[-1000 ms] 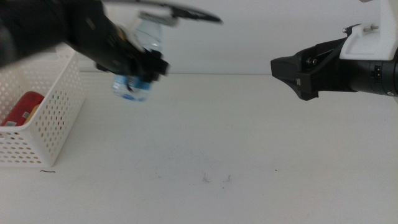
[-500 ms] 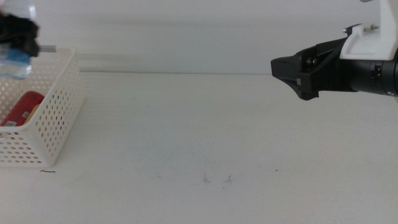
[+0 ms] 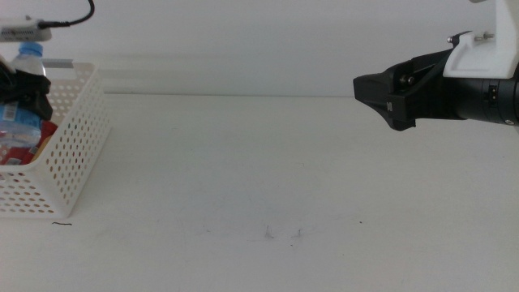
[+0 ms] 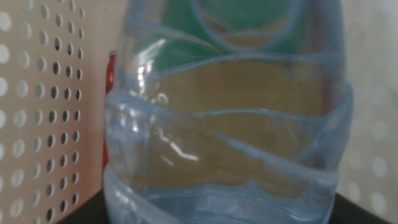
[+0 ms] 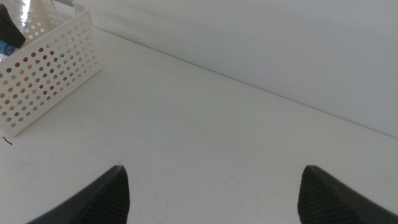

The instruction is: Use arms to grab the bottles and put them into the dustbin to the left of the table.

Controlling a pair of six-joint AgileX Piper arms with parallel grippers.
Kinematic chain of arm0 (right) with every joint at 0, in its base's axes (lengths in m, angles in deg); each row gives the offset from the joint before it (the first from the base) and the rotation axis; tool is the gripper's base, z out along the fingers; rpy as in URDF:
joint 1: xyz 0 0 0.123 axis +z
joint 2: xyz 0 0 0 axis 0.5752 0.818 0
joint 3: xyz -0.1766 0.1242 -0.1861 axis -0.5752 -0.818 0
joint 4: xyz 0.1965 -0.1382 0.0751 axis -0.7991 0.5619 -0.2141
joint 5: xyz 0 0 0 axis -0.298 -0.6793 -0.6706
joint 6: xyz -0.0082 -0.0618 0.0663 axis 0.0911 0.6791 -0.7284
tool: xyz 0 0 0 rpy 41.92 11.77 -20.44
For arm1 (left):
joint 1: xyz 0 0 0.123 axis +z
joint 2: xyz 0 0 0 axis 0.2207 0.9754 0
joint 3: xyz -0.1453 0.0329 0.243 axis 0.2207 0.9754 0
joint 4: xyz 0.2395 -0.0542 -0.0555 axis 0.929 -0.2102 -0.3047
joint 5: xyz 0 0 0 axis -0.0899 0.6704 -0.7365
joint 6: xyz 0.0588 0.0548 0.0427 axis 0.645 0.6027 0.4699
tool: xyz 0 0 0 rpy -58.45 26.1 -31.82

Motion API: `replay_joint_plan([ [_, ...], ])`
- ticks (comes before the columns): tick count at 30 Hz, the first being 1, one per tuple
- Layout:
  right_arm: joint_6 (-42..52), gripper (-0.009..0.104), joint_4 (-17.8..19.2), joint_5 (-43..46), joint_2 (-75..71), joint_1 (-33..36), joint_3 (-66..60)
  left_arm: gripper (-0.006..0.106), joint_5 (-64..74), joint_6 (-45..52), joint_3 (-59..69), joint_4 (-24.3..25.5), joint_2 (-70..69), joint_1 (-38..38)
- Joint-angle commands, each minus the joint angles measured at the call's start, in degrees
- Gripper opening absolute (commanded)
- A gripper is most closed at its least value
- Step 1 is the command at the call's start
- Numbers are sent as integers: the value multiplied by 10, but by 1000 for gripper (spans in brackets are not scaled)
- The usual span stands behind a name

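Change since a second ago: left gripper (image 3: 24, 85) has carried the clear water bottle (image 3: 23, 105) from above the table's left part across to the dustbin (image 3: 69, 154); half a second ago it was higher at the picture's edge, now lower, down in the basket. Right gripper has not shifted.
Left gripper: at the far left of the middle view, over the dustbin's interior, a dark mass wrapped around the bottle; jaws clamped on the bottle's body.
Clear water bottle: held in the left gripper, tilted, its end poking up above the dark jaws and the rest reaching down inside the basket walls. In the left wrist view the ribbed clear body (image 4: 224, 143) fills nearly the whole picture, right against the camera.
Red soda can: lies inside the dustbin, just beside and below the bottle (image 3: 47, 134); a red sliver shows behind the bottle in the left wrist view (image 4: 110, 118).
Dustbin: white perforated basket standing on the table's left edge; its holed wall (image 4: 43, 112) is close behind the bottle.
Right gripper: (image 3: 381, 96) hovers above the table's right part, pointing left, well apart from the dustbin; jaws spread wide (image 5: 214, 186), nothing between them.
Table: white top (image 3: 268, 170) with small dark marks near the front.
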State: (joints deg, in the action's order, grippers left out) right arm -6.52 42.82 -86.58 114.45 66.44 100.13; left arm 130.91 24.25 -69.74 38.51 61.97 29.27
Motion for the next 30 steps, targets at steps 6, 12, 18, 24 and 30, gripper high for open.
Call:
replay_joint_plan([
  [6, 6, 83, 1, 7, -3, 1, 1, 85, -8, -1, -8, -15, 12, 1],
  [12, 6, 83, 1, 7, -3, 1, 1, 94, 27, -4, -8, -42, -19, -2],
  [18, 6, 83, 1, 7, -3, 1, 1, 94, 54, -17, -5, -31, -100, -31],
  [24, 6, 83, 1, 7, -3, 1, 1, 94, 41, -48, 51, -3, -232, -91],
  [30, 6, 83, 1, 7, -3, 1, 1, 94, -12, -59, 115, -8, -364, -148],
])
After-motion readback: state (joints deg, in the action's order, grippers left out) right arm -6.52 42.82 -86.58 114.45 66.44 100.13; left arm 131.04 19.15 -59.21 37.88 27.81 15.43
